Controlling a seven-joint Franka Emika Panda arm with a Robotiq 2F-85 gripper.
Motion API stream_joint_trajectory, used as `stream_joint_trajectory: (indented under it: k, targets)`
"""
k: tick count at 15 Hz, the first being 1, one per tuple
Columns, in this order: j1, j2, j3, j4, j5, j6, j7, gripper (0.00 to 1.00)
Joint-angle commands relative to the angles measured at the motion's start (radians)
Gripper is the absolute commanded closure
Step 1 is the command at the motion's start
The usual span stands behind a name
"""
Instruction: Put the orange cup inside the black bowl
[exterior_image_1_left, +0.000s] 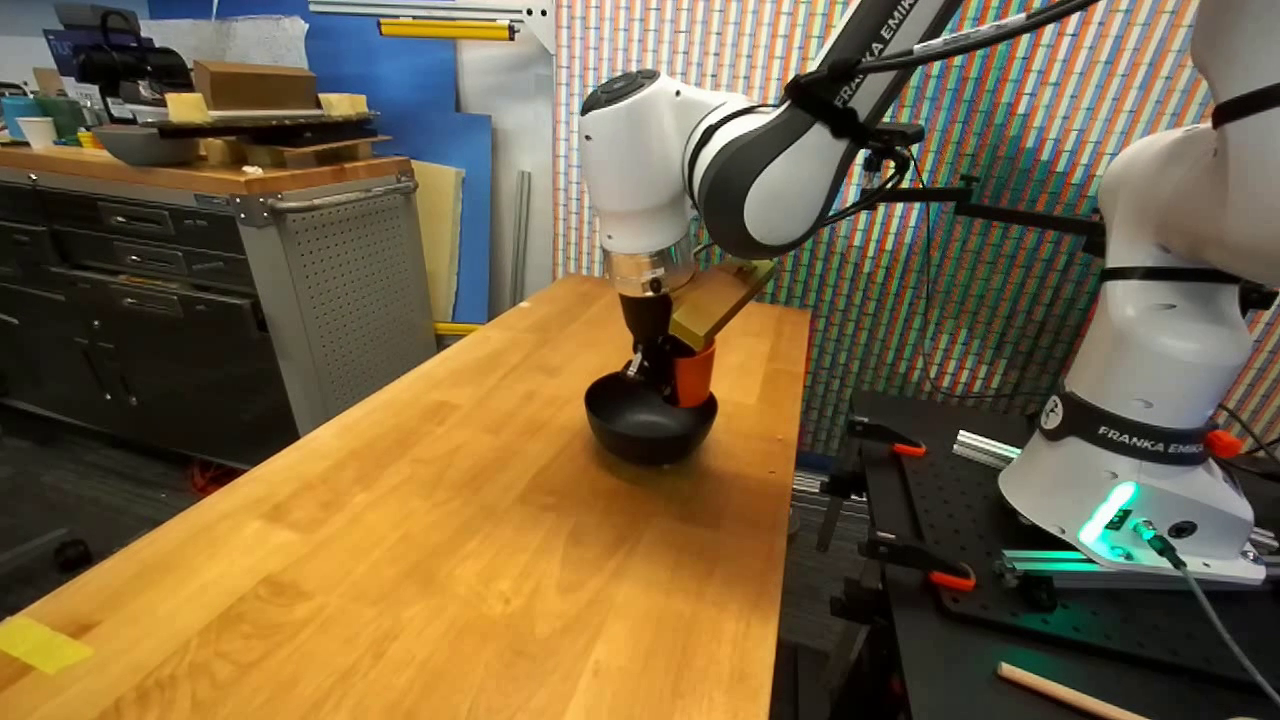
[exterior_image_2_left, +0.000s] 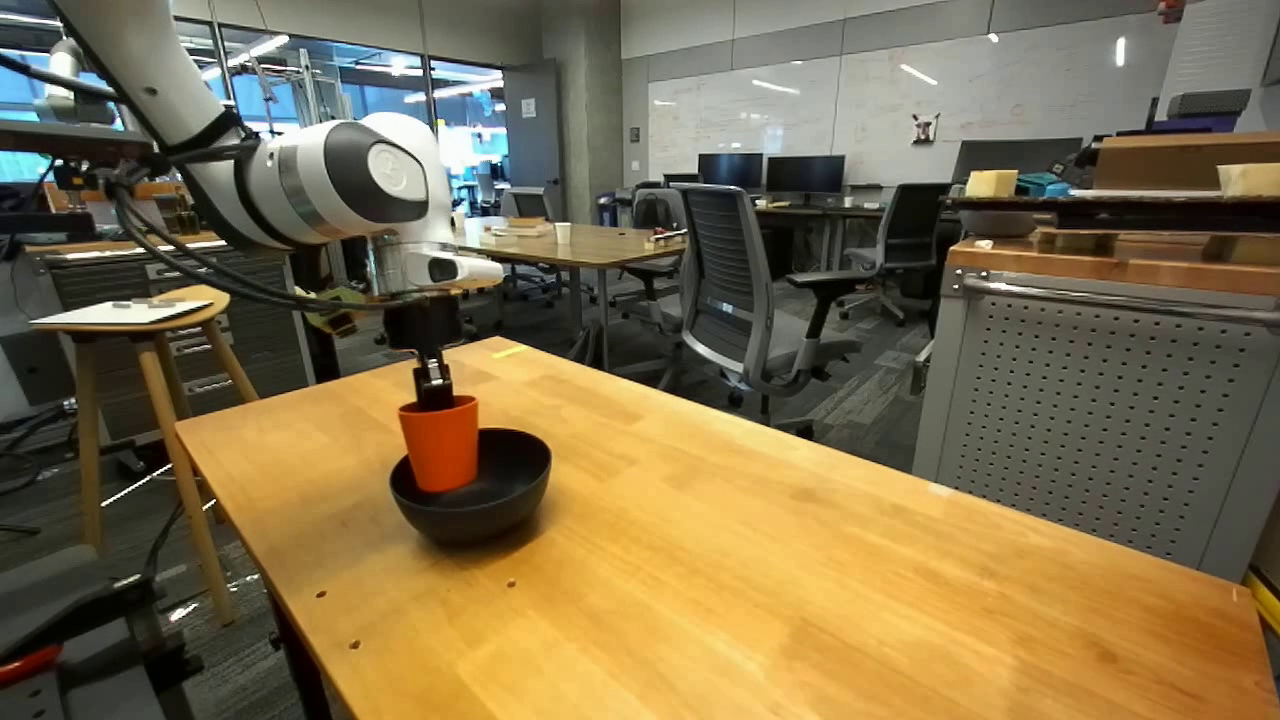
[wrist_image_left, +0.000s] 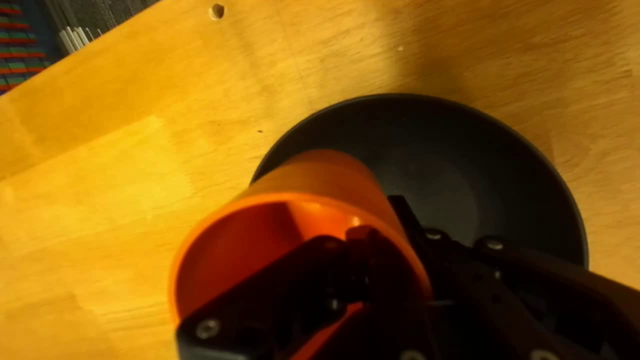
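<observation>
While pinching the orange cup (wrist_image_left: 295, 212) by one wall at left in the wrist view, with the gripper (wrist_image_left: 381, 220) mid-frame, and holding it seemingly inside the black bowl (wrist_image_left: 505, 165) at right, near one side, could tip or slide it on release, given the bowl's slope beneath and no clear sign of base contact. Could also drag it upward if lifting away before spreading enough to free both faces. Can see fingers astride that wall only in the wrist view; in an exterior view, lose the inner fingertip behind the cup but get its lower end (exterior_image_2_left: 446, 476), within the rim outline.
</observation>
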Motion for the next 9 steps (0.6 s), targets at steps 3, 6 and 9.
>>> stream_joint_trajectory:
  k: [3, 6, 9]
  targets:
    - [-0.017, 0.037, 0.000, 0.011, 0.069, 0.081, -0.100, 0.99]
    - [-0.017, 0.053, -0.006, 0.015, 0.100, 0.085, -0.136, 0.71]
    - [-0.017, 0.065, -0.010, 0.017, 0.124, 0.095, -0.166, 0.56]
